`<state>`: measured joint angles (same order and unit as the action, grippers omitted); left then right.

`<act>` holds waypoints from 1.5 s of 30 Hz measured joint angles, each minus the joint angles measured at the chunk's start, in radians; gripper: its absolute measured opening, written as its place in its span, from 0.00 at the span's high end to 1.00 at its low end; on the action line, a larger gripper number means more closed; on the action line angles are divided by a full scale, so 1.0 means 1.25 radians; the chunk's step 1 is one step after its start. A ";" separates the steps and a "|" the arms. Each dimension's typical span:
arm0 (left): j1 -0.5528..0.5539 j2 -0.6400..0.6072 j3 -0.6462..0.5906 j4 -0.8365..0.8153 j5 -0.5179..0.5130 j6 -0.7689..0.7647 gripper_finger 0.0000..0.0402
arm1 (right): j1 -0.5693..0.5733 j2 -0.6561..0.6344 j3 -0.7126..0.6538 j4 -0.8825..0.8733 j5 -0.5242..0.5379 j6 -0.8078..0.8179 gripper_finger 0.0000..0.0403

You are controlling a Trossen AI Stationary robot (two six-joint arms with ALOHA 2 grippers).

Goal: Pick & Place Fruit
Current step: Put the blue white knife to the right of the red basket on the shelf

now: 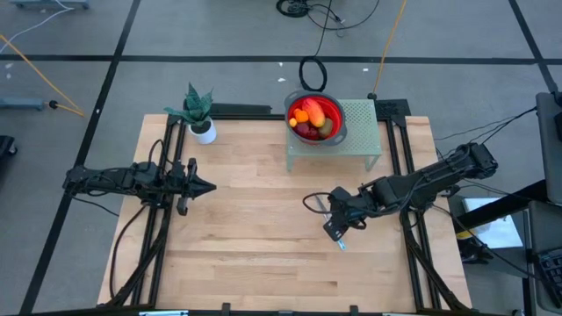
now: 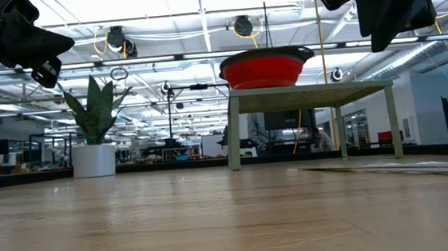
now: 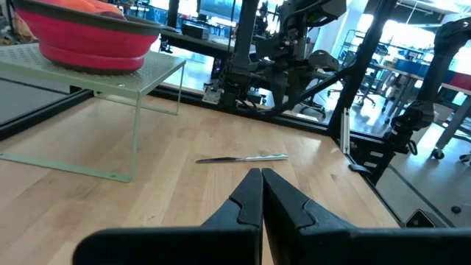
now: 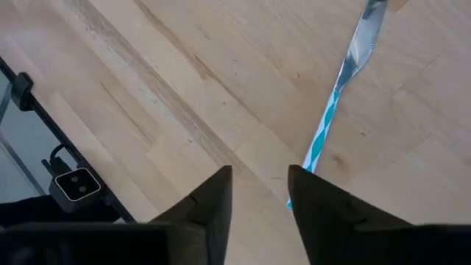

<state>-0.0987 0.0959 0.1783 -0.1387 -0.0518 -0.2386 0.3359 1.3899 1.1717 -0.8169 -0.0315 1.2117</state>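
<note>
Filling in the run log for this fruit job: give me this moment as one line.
fruit: in red bowl on stand | knife: flat on table | right gripper: open above knife | left gripper: shut, waiting at left

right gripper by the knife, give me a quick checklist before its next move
1. Right gripper fingers apart: ok, a clear gap shows in the right wrist view.
2. Nothing held by right gripper: ok, the gap between its fingers is empty.
3. Knife flat on the table: ok, it lies just beyond the fingertips, beside one finger.
4. Fruit in the red bowl: ok, all pieces seen sit inside it, on the green stand.
5. Left gripper out of the way: ok, shut and empty on the table's left side.
6. Fruit count in bowl: cannot tell, pieces overlap.
</note>
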 joint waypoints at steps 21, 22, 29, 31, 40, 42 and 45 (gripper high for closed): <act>0.000 0.000 0.000 0.000 0.001 -0.001 0.99 | 0.000 0.000 0.000 0.106 0.000 -0.099 0.63; 0.000 0.000 0.000 0.000 0.001 -0.001 0.99 | 0.000 0.000 0.000 0.107 0.001 -0.094 0.62; 0.000 0.000 0.000 0.000 0.001 -0.001 1.00 | 0.005 0.000 0.000 0.096 0.003 -0.047 0.51; 0.000 0.000 0.000 0.000 0.001 -0.001 0.99 | 0.005 0.000 0.000 0.096 0.001 -0.038 0.48; 0.000 0.000 0.000 0.000 0.001 -0.001 0.99 | 0.005 0.000 0.000 0.103 -0.020 -0.087 0.45; 0.000 0.000 0.000 0.000 0.001 -0.003 0.98 | 0.005 0.000 0.000 0.109 -0.020 -0.105 0.44; 0.000 0.000 0.000 0.000 0.001 -0.004 0.99 | 0.005 0.000 0.000 0.103 -0.020 -0.059 0.44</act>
<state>-0.0988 0.0959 0.1785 -0.1383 -0.0504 -0.2442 0.3424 1.3899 1.1717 -0.6882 -0.0569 1.1375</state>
